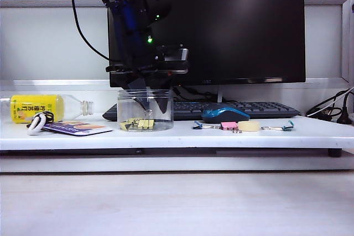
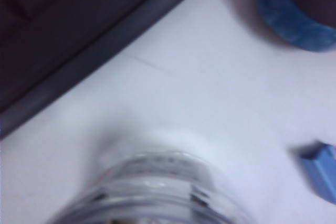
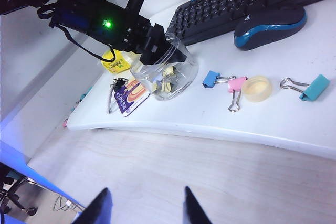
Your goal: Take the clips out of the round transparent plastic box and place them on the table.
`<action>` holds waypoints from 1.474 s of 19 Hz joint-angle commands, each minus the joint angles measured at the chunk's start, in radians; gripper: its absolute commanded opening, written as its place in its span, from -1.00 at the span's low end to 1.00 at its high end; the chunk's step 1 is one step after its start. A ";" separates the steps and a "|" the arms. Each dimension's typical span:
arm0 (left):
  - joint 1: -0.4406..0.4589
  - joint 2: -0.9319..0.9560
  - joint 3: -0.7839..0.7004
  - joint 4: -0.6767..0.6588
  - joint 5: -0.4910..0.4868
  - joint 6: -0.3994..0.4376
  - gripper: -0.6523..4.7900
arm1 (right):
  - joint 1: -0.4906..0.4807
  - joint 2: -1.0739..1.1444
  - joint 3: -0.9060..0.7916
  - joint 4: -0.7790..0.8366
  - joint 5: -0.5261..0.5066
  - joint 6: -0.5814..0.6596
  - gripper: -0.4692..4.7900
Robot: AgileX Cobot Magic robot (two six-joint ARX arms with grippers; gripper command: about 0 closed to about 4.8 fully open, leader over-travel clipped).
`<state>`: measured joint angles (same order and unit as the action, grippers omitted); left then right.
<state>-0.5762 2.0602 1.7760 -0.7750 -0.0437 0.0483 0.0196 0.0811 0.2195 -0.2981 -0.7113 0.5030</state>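
From the exterior view, the round transparent plastic box (image 1: pixel 145 110) stands left of centre on the table (image 1: pixel 177 137) with the clips (image 1: pixel 139 124) lying at its bottom, and the left gripper (image 1: pixel 148 102) reaches down into its mouth, how wide its jaws stand not being readable. The left wrist view is blurred, showing only the box's rim at the lower edge, a keyboard (image 2: pixel 63 40), a mouse and a blue clip (image 2: pixel 321 170). In the right wrist view the right gripper (image 3: pixel 143 208) hangs with fingers spread and empty, well apart from the box in the middle of the frame.
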 commanded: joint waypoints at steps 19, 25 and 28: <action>0.031 0.004 0.249 -0.434 0.119 0.573 -0.12 | 0.000 0.001 0.003 -0.013 0.010 -0.002 -0.15; 0.038 0.041 0.250 -0.432 0.138 0.573 -0.12 | 0.000 0.001 0.003 -0.013 0.011 -0.003 -0.15; 0.038 0.059 0.250 -0.428 0.138 0.573 -0.12 | 0.000 0.001 0.003 -0.013 0.014 -0.003 -0.15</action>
<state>-0.5373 2.1204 2.0220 -1.2083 0.0872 0.6163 0.0196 0.0811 0.2188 -0.3233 -0.6994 0.5030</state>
